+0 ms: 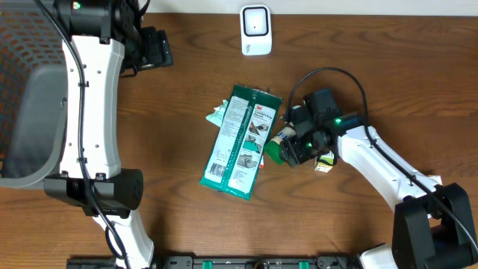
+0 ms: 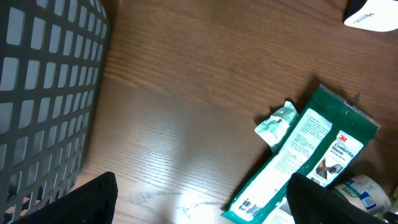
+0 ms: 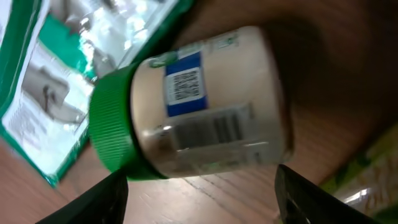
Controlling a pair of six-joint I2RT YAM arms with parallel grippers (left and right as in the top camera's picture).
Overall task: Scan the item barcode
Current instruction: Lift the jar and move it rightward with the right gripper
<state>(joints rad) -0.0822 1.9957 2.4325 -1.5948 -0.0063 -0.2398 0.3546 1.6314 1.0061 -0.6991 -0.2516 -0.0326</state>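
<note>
A white bottle [image 3: 205, 106] with a green cap lies on its side on the wooden table, its barcode label facing my right wrist camera. My right gripper [image 3: 199, 205] hovers over it with the jaws open, one finger off each end of the bottle and wood showing between them. From overhead, the right gripper [image 1: 293, 148] covers most of the bottle [image 1: 278, 149], beside a green 3M glove package [image 1: 240, 142]. A white scanner [image 1: 255, 30] stands at the table's far edge. My left gripper [image 1: 153, 48] is raised at the back left, open and empty [image 2: 202, 205].
A small crumpled green-and-white packet [image 1: 217, 114] lies at the package's upper left corner. A yellow-green packet [image 1: 325, 161] sits just right of the bottle. A black mesh basket [image 1: 22, 45] fills the far left, with a grey curved surface [image 1: 37, 127] beside it.
</note>
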